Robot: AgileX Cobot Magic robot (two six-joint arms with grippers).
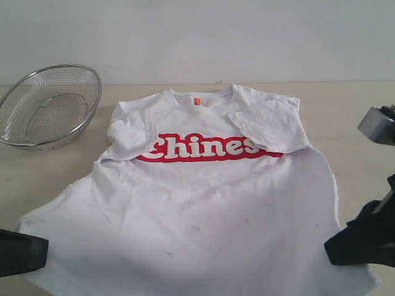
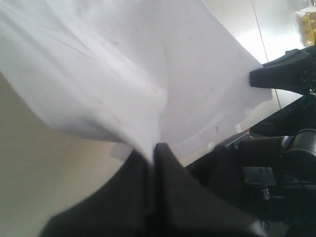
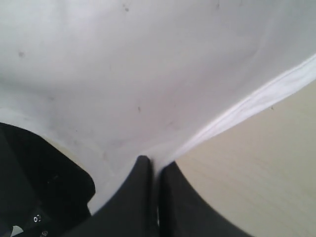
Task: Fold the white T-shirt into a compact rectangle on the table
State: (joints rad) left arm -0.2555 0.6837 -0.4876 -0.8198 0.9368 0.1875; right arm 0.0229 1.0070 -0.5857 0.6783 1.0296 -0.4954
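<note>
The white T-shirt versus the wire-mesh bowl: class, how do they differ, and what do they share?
The white T-shirt is soft cloth spread out; the wire-mesh bowl is silver mesh, open side up. The left gripper and right gripper pinch the T-shirt's near hem; the bowl is untouched. Both rest on the table.

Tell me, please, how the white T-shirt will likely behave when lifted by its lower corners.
The white T-shirt is probably floppy: it drapes in soft folds from the shut left end effector and right end effector. Its unsupported middle would likely sag. The loosely folded-in sleeves may flop open.
</note>
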